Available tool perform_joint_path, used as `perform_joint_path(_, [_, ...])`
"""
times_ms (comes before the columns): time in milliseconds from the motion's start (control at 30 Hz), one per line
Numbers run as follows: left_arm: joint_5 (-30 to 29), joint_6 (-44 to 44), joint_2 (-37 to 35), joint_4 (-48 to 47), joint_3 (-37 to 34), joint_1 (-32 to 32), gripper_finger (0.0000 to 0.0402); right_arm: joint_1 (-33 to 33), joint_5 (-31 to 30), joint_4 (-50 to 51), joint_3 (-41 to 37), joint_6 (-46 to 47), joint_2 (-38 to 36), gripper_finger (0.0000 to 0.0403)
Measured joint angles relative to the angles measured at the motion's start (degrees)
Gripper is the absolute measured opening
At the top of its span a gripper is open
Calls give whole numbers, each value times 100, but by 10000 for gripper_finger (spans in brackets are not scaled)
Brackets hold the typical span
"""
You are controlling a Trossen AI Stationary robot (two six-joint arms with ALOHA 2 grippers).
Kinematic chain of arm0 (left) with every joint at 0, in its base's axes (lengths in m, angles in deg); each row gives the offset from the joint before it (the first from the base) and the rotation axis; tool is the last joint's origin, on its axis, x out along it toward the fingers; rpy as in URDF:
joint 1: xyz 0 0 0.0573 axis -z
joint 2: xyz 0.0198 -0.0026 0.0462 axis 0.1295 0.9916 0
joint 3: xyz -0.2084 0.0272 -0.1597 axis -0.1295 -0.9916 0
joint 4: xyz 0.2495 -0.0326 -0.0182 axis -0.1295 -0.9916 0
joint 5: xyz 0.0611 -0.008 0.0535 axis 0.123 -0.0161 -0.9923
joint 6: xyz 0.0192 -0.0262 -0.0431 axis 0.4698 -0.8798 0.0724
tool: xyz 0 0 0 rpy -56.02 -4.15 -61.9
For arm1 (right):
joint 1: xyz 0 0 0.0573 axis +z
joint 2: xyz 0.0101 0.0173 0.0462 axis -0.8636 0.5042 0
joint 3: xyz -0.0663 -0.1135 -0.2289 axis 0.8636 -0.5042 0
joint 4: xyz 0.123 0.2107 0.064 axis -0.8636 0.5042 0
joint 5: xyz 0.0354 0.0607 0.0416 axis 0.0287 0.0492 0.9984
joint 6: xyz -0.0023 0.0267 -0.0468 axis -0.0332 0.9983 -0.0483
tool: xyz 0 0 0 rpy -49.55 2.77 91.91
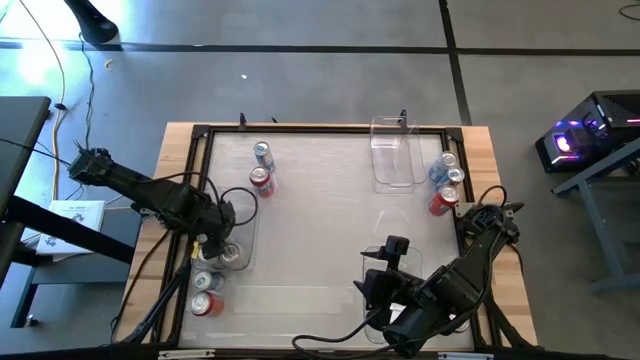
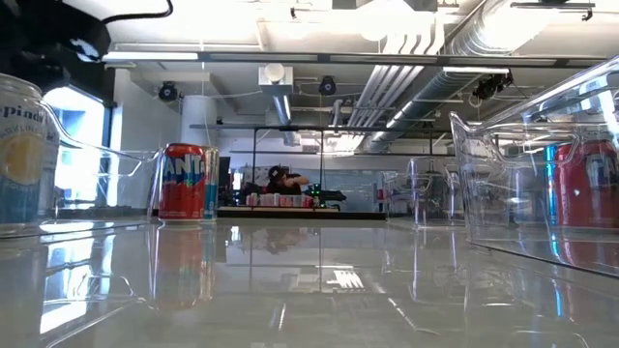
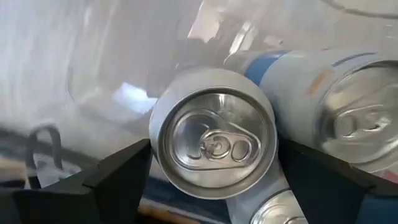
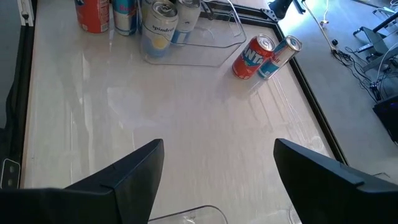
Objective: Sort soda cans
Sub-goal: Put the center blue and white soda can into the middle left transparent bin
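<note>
High view: left gripper (image 1: 222, 248) is over the left bin (image 1: 243, 215), fingers spread around a silver can (image 1: 231, 254) standing in it. Two more cans sit just outside that bin's near end: a pale one (image 1: 207, 281) and a red one (image 1: 206, 304). Beyond the bin, toward the table's far edge, a blue can (image 1: 263, 154) and a red Fanta can (image 1: 261, 181) stand touching. Far bin (image 1: 396, 153) is well apart to the right, nothing visible inside. Further right, three cans cluster by the frame (image 1: 467, 190): two blue/silver, one red (image 1: 441, 202). Right gripper (image 1: 396, 247) is near the table's front, well apart from the left bin.

Low view: the Fanta can (image 2: 187, 182) stands on the table beside the left bin's clear wall (image 2: 111, 174); a pale can (image 2: 24, 159) shows at the edge. Another red can (image 2: 586, 184) shows through a clear bin (image 2: 503, 174) on the opposite side.

Left wrist view: fingers (image 3: 118, 180) sit either side of the silver can top (image 3: 213, 140), not pressed in; jaws wide. Two more cans touch it, one with a blue band (image 3: 348, 106).

Right wrist view: right gripper (image 4: 217, 162) is open, holding nothing, over bare table. Left bin (image 4: 205, 37) holds a pale can (image 4: 158, 25); Fanta (image 4: 252, 57) and blue can (image 4: 278, 56) lean together beside it.
</note>
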Motion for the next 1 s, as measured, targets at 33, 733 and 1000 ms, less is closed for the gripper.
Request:
perform_joint_path(33, [-36,143,11,44,0,0,339,0,0,1,0,2,0,298])
perform_joint_path(733, [-495,-170,271,-129,11,-31,289,0,0,-2,0,2,0,298])
perform_joint_path(1000, [-290,-1188,267,-960,13,-28,282,0,0,-2,0,2,0,298])
